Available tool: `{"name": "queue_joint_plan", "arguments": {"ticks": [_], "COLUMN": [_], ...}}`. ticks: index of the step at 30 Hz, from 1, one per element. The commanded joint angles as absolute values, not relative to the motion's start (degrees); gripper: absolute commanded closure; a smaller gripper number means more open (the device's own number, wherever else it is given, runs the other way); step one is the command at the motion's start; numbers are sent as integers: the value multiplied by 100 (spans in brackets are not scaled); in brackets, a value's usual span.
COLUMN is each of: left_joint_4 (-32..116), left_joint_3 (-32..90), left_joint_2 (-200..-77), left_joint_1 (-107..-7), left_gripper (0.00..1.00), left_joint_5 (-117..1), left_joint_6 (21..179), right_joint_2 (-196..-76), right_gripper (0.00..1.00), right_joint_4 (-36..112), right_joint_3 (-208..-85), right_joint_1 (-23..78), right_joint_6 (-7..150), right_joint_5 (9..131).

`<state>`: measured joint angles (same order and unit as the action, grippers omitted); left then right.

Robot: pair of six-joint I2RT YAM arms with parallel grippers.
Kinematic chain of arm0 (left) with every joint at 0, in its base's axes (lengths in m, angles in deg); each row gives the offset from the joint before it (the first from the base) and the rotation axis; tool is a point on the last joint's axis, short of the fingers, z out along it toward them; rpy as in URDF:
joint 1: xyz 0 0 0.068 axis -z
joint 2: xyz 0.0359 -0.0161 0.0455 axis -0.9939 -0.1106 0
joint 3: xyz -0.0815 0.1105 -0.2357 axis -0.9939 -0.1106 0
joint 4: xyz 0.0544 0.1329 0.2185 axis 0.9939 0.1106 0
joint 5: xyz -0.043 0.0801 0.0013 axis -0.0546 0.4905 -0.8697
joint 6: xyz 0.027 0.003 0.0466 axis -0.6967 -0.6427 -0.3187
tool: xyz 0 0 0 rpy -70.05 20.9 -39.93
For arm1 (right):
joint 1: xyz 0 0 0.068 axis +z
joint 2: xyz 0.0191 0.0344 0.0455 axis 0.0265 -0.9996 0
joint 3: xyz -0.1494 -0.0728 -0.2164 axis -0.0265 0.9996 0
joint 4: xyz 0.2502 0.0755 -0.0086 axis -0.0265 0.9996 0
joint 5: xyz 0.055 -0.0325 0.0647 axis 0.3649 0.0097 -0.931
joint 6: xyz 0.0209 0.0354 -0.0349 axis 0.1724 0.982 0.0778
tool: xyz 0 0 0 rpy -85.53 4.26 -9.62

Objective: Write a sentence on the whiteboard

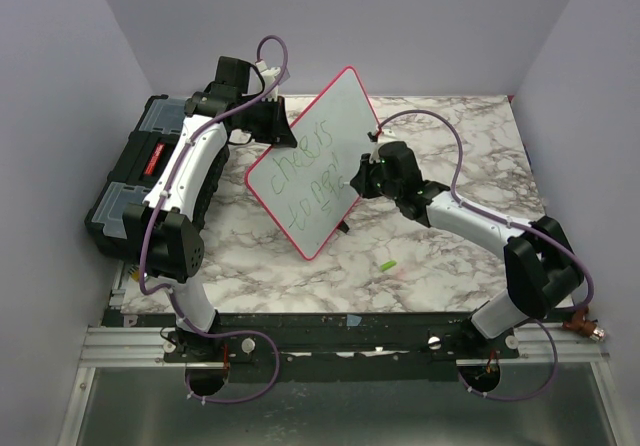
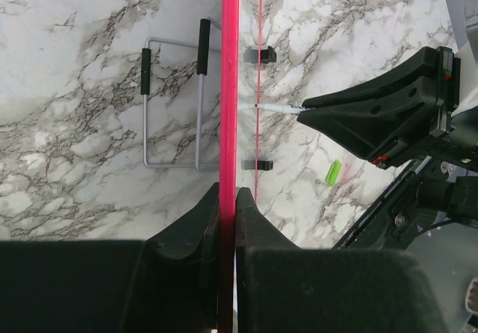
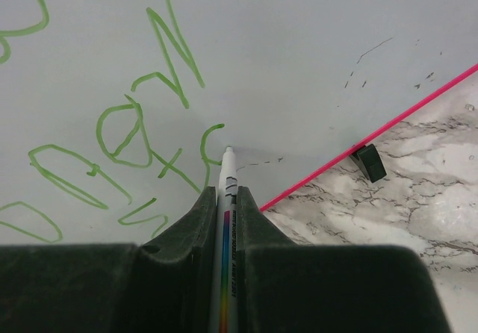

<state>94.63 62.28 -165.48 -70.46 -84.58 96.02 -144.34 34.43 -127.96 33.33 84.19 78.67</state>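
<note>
Glossy white plastic with a thin pink-red rim: the whiteboard point(image 1: 345, 116) is being held up on edge over the middle of the marbled desk point(image 1: 440, 266), its face turning toward the right arm. The left gripper point(image 2: 228, 196) is clamping its jaws on the rim, I'd guess to brace it. The right gripper point(image 3: 226, 197) is pinching a slim white marker point(image 3: 227, 170), its tip touching the board beside the loopy green sentence point(image 1: 305, 174).
</note>
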Motion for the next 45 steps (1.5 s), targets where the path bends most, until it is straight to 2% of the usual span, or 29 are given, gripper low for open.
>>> {"name": "queue_joint_plan", "arguments": {"ticks": [1,23,37,45], "left_joint_4": [9422,9422,9422,9430], "left_joint_3": [6293,6285,6302,6285], "left_joint_2": [-16587,-16566,-16582,-16572], "left_joint_1": [-6997,-6996,-6994,-6996], "left_gripper": [100,100,100,100], "left_joint_5": [-8020,-8023,-8021,-8018], "left_joint_6": [9125,9131,9130,9125], "right_joint_2": [-14610,-14544,-14334,-14389], "right_gripper": [99,99,99,99], "right_joint_4": [3110,2937,2975,3011], "right_joint_3": [-13019,-13108,-12337,-12497], "right_joint_1": [3390,3390,3388,3391], "right_joint_6": [8444,8502,8514,8419], "right_joint_5": [7807,7867,8146,8316]}}
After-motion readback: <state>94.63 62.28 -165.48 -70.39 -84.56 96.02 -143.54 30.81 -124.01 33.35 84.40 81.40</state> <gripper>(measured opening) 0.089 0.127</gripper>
